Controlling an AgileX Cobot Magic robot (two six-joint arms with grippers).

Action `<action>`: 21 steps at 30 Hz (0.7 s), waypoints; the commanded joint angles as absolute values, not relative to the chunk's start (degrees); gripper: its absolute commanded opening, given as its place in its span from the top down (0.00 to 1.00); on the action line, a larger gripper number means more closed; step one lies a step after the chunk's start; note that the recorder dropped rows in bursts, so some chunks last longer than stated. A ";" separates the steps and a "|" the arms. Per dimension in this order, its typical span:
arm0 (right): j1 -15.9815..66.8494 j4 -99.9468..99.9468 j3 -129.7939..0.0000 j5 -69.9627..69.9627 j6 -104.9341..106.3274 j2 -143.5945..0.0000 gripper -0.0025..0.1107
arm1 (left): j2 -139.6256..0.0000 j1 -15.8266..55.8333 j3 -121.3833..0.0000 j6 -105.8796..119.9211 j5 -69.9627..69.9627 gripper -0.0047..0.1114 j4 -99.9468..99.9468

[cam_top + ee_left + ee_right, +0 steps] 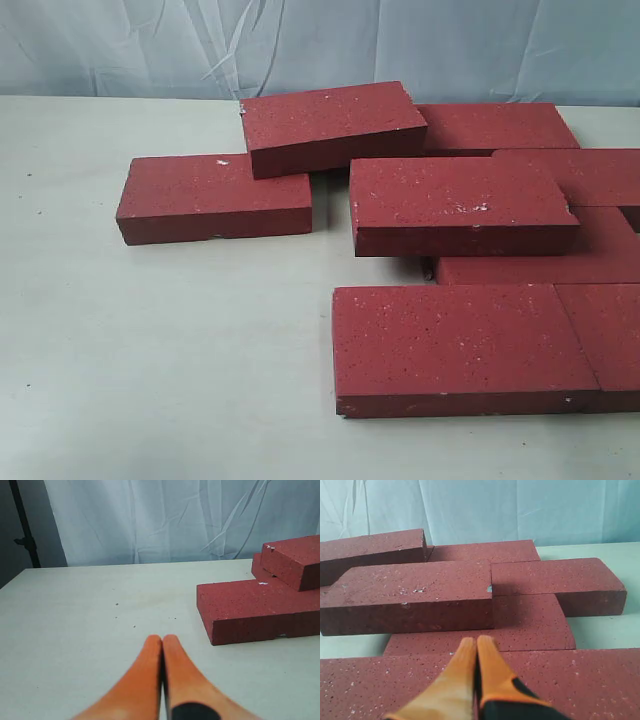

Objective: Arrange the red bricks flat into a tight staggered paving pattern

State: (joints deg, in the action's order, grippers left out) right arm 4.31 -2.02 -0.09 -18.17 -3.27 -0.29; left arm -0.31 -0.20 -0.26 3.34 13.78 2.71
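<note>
Bricks (pixel 455 205) jumbled, several overlapping. Left end effector (pixel 162 639), right end effector (pixel 476 641): both pressed together, empty. Next: lay top brick (pixel 333 125) flat.

A pale table (pixel 75 630) lay under and ahead of the left pincer (pixel 161 639), with a few dark specks (pixel 134 626) just beyond its tips. Far ahead, past the table's far edge, hung a creased whitish-blue sheet (pixel 175 520). A black pole (pixel 25 530) stood beside it, off to one side.
</note>
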 commanded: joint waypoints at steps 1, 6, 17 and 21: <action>4.08 -1.99 0.00 -17.65 -3.10 0.00 0.99 | 0.00 -0.43 0.00 3.15 13.66 0.96 2.69; 4.08 -1.88 0.00 -17.65 -3.10 0.00 0.99 | 0.00 -0.43 0.00 3.15 13.66 0.96 2.69; 4.08 -1.91 0.00 -13.44 -3.10 0.00 0.99 | 0.00 -0.43 0.00 3.15 13.66 0.96 2.69; 4.08 -1.91 0.00 -6.22 -3.10 0.00 0.99 | 0.00 -0.43 0.00 3.15 13.66 0.96 2.69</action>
State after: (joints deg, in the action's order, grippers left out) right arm 4.31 -2.02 -0.09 -11.78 -3.27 -0.29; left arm -0.31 -0.20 -0.26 3.34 13.78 2.71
